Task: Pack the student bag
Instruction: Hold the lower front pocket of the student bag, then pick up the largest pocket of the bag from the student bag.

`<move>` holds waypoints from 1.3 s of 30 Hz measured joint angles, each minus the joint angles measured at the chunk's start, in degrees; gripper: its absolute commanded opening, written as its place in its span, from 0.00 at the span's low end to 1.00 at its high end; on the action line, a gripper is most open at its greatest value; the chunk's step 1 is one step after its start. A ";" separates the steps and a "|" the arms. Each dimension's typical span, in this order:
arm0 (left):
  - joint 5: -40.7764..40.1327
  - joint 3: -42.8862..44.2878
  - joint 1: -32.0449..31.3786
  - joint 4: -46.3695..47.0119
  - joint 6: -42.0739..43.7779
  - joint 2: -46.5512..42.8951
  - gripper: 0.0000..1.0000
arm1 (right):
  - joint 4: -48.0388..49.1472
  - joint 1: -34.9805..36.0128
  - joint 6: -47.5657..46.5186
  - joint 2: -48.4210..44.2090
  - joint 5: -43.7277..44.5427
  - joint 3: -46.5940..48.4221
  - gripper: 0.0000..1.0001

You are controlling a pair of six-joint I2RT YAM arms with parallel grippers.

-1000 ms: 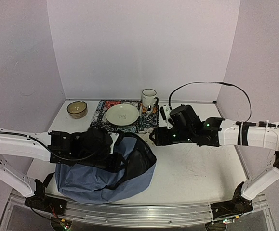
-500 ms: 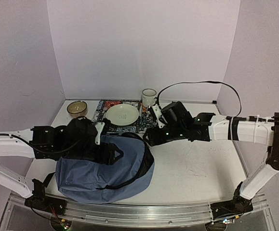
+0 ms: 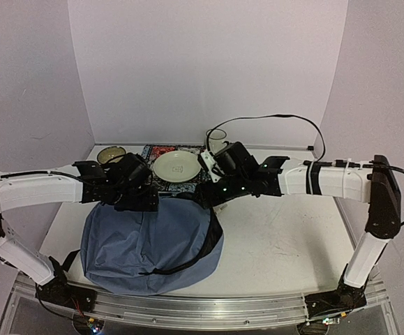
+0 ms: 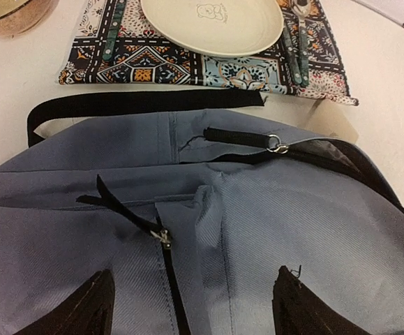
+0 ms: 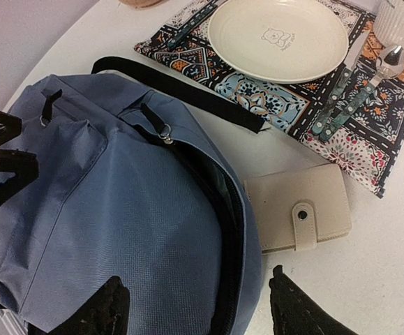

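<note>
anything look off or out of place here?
One thing: a cream wallet lies on the table beside the student bag, right at its gaping main zipper, not inside. The bag is slumped flat. Nothing is spilled or visibly damaged.

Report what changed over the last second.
The left pincer let go of the student bag, opened and moved to the bag's far edge; the bag's raised mouth sagged flat. The right pincer, open throughout, shifted left toward the bag. Plate, bowl and placemat stayed put.
</note>
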 measured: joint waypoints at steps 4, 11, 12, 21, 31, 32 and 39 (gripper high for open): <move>0.04 1.51 0.26 -0.34 0.56 4.54 0.64 | -0.38 0.14 -0.76 3.02 -0.03 1.76 0.69; 0.87 1.88 0.73 -1.37 1.62 9.50 0.08 | -2.07 0.88 -1.81 5.19 0.03 2.57 0.68; 1.26 1.88 0.78 -1.40 1.69 9.45 0.02 | -2.34 0.96 -2.08 5.19 0.05 2.81 0.68; 6.27 -2.41 -0.15 2.49 3.32 3.95 0.00 | -4.10 1.09 -5.87 6.99 0.05 9.33 0.66; 9.69 -3.08 -6.38 6.30 3.33 2.40 0.00 | -7.74 1.11 -10.28 12.97 -0.02 16.53 0.60; 9.82 -3.08 -6.68 6.42 3.33 2.37 0.00 | -8.45 1.11 -10.66 14.08 -0.07 17.67 0.60; 9.84 -3.08 -6.93 6.42 3.33 2.20 0.00 | -11.32 1.05 -12.07 18.81 0.34 19.86 0.47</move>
